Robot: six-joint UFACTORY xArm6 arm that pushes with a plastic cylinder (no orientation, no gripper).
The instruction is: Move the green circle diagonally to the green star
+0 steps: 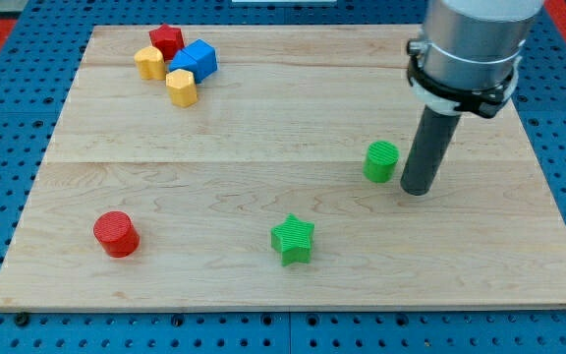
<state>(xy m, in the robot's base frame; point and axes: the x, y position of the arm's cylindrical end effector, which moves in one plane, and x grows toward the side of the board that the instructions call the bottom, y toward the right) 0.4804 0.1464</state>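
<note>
The green circle [381, 161] stands on the wooden board right of the middle. The green star [293, 239] lies below and to the left of it, near the view's bottom centre. My tip [416, 190] rests on the board just to the right of the green circle, a small gap apart from it. The rod rises from there to the arm's grey body at the view's top right.
A red circle [116, 234] sits at the lower left. At the upper left is a cluster: a red block [166, 40], two blue blocks [196, 58], and two yellow blocks [148, 63] [182, 88]. The wooden board [214, 177] lies on a blue pegboard.
</note>
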